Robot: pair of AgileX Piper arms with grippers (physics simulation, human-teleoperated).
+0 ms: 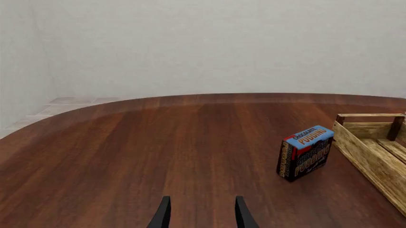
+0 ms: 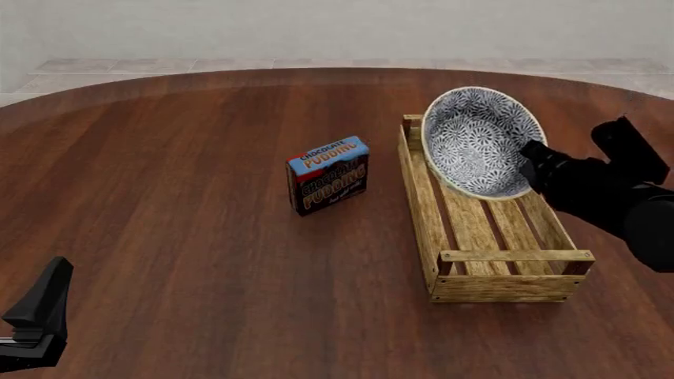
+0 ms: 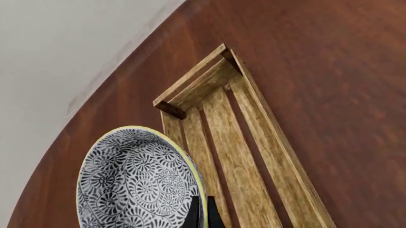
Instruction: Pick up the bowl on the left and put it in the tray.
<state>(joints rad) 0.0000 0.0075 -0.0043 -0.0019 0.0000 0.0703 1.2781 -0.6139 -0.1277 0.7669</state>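
The blue-and-white patterned bowl [image 2: 474, 142] is tipped up on edge over the far half of the wooden tray [image 2: 421, 207], with its inside facing the front camera. My right gripper [image 2: 533, 160] is shut on the bowl's right rim. In the right wrist view the fingers [image 3: 201, 211] pinch the yellowish rim of the bowl [image 3: 133, 185], and the tray [image 3: 273, 130] lies below. I cannot tell whether the bowl touches the slats. My left gripper [image 2: 47, 296] sits low at the near left, far from both. The left wrist view shows it [image 1: 199, 213] open and empty, with the tray [image 1: 371, 145] in sight.
A blue chocolate pudding box [image 2: 328, 175] stands upright just left of the tray, also seen in the left wrist view [image 1: 305, 152]. The round dark wood table [image 2: 179, 181] stretches left of the box, its far edge curving near a pale wall.
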